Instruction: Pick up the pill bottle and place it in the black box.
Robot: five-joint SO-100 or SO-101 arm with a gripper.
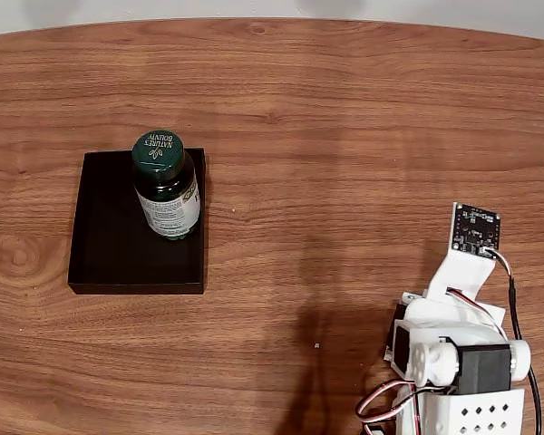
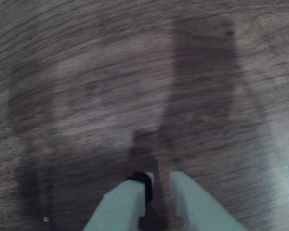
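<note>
Fixed view: the pill bottle [image 1: 167,186] stands upright inside the black box [image 1: 109,236], at the box's upper right corner, close against the right wall. Dark green cap faces the camera, white lettering and a leaf mark on it; a white label wraps the lower body. The black box sits at left of centre in the frame, on the wooden surface [image 1: 344,136], its remaining floor bare.

The white arm [image 1: 458,353] occupies the lower right corner of the frame, well apart from the box. A small dark circuit board [image 1: 476,228] on a white bracket sits at its upper end. Red, white and black wires [image 1: 390,399] loop at its base, and a black cable runs down the right edge.

Wrist view: the hand [image 2: 157,185] enters from the bottom edge, two pale fingers [image 2: 123,204] pointing up the frame. The jaws stand nearly together, only a narrow gap between the tips, with nothing held. A black part shows at the tip of the left finger. Beneath it only wood grain, blurred, crossed by soft shadows. A tiny pale speck [image 2: 46,219] lies at lower left on the surface.
</note>
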